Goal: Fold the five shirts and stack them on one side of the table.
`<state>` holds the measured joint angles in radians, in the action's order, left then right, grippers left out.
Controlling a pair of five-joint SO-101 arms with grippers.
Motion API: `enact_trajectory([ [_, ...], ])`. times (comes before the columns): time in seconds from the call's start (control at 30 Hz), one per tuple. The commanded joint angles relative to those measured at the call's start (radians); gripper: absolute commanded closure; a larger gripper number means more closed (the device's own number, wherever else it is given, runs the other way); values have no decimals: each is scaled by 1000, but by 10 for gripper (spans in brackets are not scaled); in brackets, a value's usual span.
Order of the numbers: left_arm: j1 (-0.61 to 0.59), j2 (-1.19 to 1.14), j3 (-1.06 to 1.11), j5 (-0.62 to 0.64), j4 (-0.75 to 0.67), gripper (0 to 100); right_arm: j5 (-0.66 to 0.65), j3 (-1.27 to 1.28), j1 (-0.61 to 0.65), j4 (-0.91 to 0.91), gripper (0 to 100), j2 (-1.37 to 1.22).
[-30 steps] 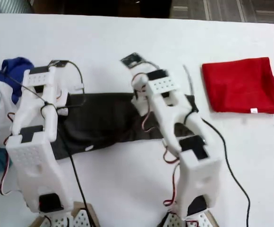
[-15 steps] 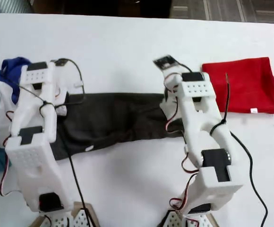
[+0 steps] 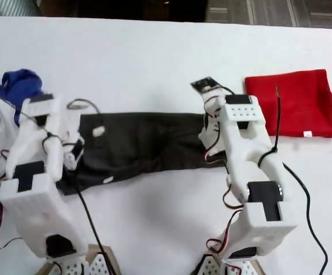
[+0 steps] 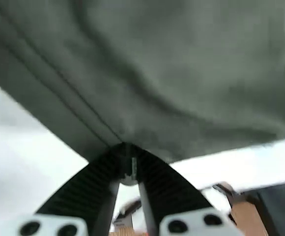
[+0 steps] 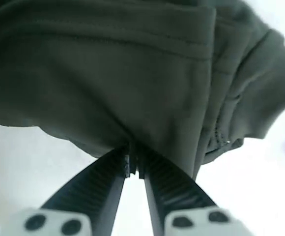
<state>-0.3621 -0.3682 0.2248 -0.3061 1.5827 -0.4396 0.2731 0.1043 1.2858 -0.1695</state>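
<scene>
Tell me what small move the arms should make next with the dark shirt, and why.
Probably raise both ends a little and bring one toward the other, folding it in half. The left gripper and right gripper are each shut on an end of the dark shirt, which lies as a long strip.

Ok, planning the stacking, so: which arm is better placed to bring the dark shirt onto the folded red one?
Probably right. The right pincer grips the dark shirt at the end beside the red shirt; the left pincer grips the far end.
</scene>
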Motion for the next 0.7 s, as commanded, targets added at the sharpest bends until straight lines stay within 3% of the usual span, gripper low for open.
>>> enact_trajectory([
  [0.0, -61, 61, 36, -9, -110, 976, -63, 31, -28, -4, 978, 58],
  [0.3, -84, 60, 36, -8, -172, 976, -106, 106, -102, -91, 978, 48],
  [0.67, -35, 71, -87, -2, 29, 976, -106, 100, -58, -18, 978, 170],
])
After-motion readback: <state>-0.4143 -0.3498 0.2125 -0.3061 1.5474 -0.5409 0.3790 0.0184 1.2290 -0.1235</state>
